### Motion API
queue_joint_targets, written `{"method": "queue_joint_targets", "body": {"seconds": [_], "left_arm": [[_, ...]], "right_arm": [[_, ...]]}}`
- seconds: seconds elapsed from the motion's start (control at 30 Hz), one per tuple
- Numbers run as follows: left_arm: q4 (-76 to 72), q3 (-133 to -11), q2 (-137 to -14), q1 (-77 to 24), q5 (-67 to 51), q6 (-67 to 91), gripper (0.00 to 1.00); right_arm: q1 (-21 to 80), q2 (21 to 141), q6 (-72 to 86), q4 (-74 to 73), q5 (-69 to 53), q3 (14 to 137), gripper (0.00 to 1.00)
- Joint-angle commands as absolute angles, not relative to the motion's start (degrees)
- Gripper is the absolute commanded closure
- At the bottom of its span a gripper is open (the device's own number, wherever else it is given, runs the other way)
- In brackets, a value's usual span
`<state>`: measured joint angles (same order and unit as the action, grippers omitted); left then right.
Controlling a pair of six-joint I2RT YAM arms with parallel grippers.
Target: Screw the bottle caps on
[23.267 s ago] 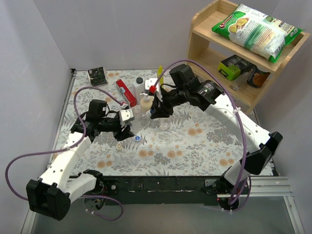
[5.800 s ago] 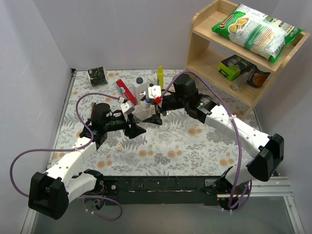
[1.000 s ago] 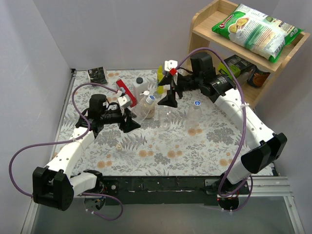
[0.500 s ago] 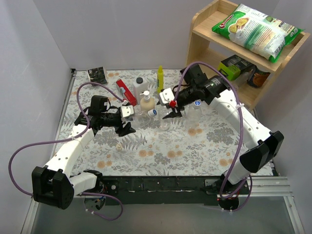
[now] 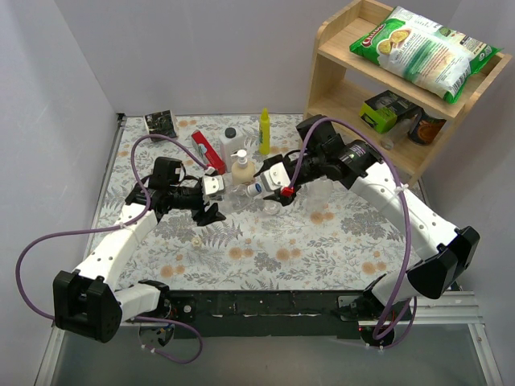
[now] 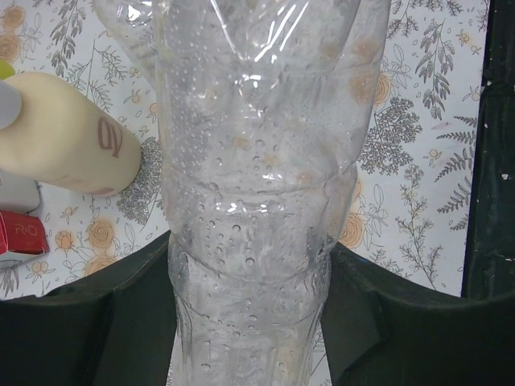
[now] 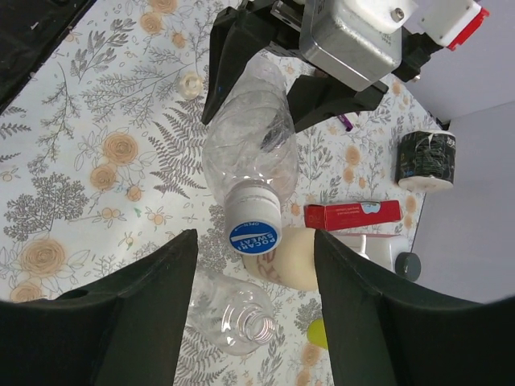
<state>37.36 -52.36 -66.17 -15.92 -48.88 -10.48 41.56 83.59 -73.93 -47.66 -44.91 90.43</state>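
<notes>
My left gripper (image 5: 212, 204) is shut on a clear bottle (image 6: 249, 161), held tilted above the table with its neck towards the right arm. The bottle (image 7: 245, 145) carries a blue cap (image 7: 253, 233), also seen from the top (image 5: 253, 190). My right gripper (image 7: 254, 261) is open, and the blue cap lies between its fingertips (image 7: 181, 249) without touching them. A second clear bottle (image 7: 241, 318) stands open-necked just below the cap. A pale cap (image 7: 191, 84) lies loose on the floral mat (image 5: 195, 240).
A beige pump soap bottle (image 5: 241, 169) stands right behind the held bottle. A red box (image 5: 208, 151), a white bottle with a black lid (image 5: 231, 141) and a slim yellow bottle (image 5: 264, 133) stand farther back. A wooden shelf (image 5: 362, 88) is at the back right.
My right gripper has come down and to the left from near the yellow bottle to the held bottle's blue cap. The left gripper has kept hold of the bottle.
</notes>
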Motion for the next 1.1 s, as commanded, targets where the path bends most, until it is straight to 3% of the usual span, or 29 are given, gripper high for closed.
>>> {"method": "queue_joint_targets", "body": {"seconds": [0.0,0.47,0.53,0.63,0.67,0.77,1.07], "left_arm": [[37.7,-54.8,-65.8,-16.4,-50.3,-11.1,1.00],[37.4,-54.8,-65.6,-16.8,-49.9,-10.7,1.00],[37.4,-55.1,-65.6,-16.7,-49.9,-10.6,1.00],[37.1,-55.1,-65.9,-16.7,-49.7,-10.5,1.00],[36.8,-55.1,-66.1,-16.7,-49.7,-10.4,1.00],[33.3,-54.1,-65.9,-16.9,-49.0,-7.6,1.00],[10.8,-50.9,-63.5,-22.1,-29.9,6.0,1.00]], "right_arm": [[42.3,83.1,-74.4,-45.0,-45.4,90.3,0.35],[43.2,85.7,-79.7,-49.0,-44.3,91.7,0.47],[43.1,85.8,-79.7,-49.1,-44.3,91.8,0.52],[43.2,86.6,-78.7,-49.7,-44.2,92.7,0.67],[43.2,86.9,-76.6,-49.8,-44.1,93.8,0.76],[43.1,89.9,-69.9,-49.8,-44.8,98.2,0.88],[39.5,109.1,-19.4,-49.7,-57.7,121.2,0.99]]}}
